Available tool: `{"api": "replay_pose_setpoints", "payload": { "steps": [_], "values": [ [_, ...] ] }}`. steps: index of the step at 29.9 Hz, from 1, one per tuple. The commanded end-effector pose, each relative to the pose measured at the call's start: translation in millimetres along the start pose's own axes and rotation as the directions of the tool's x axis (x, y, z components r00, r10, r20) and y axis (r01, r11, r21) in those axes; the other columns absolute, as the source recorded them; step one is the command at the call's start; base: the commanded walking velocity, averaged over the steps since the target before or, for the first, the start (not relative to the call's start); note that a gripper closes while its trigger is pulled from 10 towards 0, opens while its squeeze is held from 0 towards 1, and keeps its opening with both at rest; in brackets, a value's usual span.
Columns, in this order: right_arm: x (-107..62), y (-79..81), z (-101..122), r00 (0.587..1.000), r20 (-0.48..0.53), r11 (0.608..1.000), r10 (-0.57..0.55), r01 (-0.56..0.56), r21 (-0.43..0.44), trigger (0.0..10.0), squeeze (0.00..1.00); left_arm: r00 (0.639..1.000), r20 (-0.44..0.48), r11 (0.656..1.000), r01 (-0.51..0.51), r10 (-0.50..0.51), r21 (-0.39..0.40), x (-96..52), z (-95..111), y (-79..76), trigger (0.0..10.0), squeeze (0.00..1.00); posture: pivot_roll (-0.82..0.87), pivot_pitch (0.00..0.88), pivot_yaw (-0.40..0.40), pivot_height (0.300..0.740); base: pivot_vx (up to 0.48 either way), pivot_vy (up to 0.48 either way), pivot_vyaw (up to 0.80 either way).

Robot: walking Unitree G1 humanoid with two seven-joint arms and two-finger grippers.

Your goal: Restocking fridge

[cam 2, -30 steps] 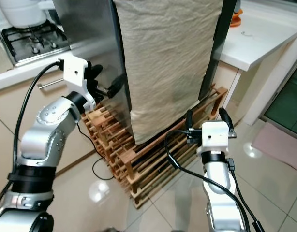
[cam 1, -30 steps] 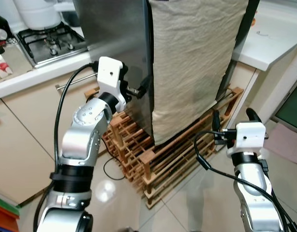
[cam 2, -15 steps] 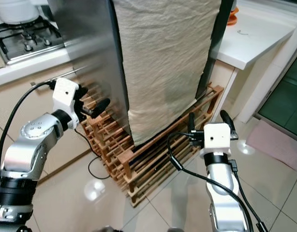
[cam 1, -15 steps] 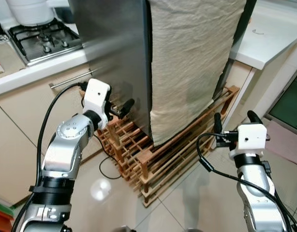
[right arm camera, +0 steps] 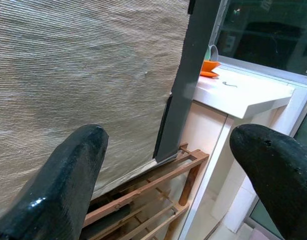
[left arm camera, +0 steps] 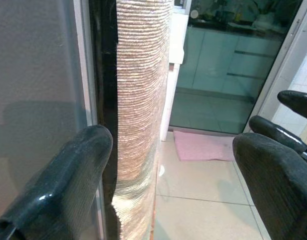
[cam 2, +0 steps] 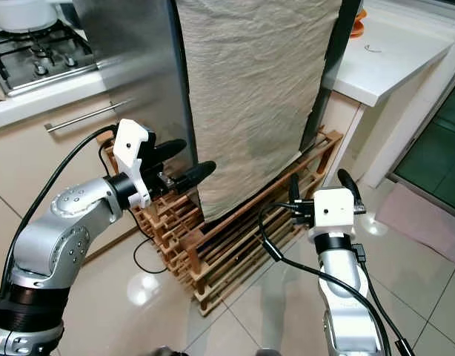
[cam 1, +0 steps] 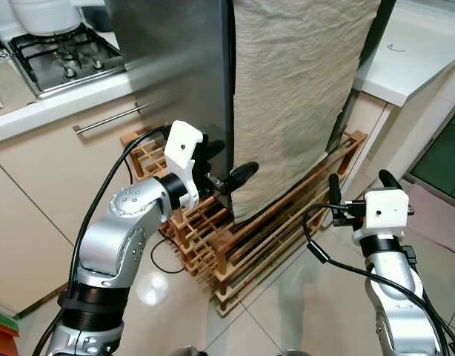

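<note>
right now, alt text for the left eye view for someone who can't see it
The left tool, open, reaches to the front edge of a tall steel fridge draped with a beige cloth, above a wooden slatted rack. The right tool, open, hovers lower right.

Even, bright indoor light falls from overhead and throws soft glare spots on the glossy floor tiles (cam 1: 155,291) below the left claw (cam 1: 229,166). The steel fridge side (cam 1: 168,67) beside that claw carries a dull, smeared sheen. In the wrist views the black fingers (left arm camera: 58,190) loom large and soft-edged, with the cloth (right arm camera: 78,75) past them sharp.
</note>
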State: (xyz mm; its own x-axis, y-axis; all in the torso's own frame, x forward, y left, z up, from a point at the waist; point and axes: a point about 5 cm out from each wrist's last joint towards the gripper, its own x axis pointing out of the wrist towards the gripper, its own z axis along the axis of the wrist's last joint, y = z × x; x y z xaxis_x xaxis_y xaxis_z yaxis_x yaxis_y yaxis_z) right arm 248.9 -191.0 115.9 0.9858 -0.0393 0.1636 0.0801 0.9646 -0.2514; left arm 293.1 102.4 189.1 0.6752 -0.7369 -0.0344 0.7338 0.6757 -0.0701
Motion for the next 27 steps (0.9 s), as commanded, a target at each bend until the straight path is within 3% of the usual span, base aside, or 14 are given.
{"api": "replay_pose_setpoints", "payload": {
  "steps": [1, 14, 23, 27],
  "values": [
    [0.1, -0.4, -1, 1.000, -0.005, 1.000, 0.001, -0.001, 0.007, 10.0, 0.00, 1.000, 0.020, 1.000, 0.002, -0.002, 0.011, 4.8, 7, -1.8, 10.0, 0.00, -0.12, 0.000, 0.040, 0.740, 0.000, 0.000, 0.00],
    [0.9, -0.2, 1, 1.000, 0.000, 1.000, -0.006, 0.006, 0.006, 10.0, 0.00, 0.999, 0.006, 0.999, -0.051, 0.051, -0.009, 26.7, -2, 2.2, 10.0, 0.00, -0.14, 0.000, 0.045, 0.740, 0.000, 0.000, 0.00],
    [-0.5, 0.5, 0, 1.000, -0.005, 1.000, -0.009, 0.009, 0.007, 10.0, 0.00, 0.995, 0.012, 0.995, -0.097, 0.098, -0.022, 33.2, 0, 9.4, 10.0, 0.00, -0.15, 0.000, 0.048, 0.740, 0.000, 0.000, 0.00],
    [-0.5, 1.8, 1, 1.000, -0.005, 1.000, -0.006, 0.006, 0.008, 10.0, 0.00, 0.991, 0.023, 0.988, -0.128, 0.131, -0.084, 40.8, 4, 10.1, 10.0, 0.00, -0.15, 0.000, 0.051, 0.740, 0.000, 0.000, 0.00]
  ]
}}
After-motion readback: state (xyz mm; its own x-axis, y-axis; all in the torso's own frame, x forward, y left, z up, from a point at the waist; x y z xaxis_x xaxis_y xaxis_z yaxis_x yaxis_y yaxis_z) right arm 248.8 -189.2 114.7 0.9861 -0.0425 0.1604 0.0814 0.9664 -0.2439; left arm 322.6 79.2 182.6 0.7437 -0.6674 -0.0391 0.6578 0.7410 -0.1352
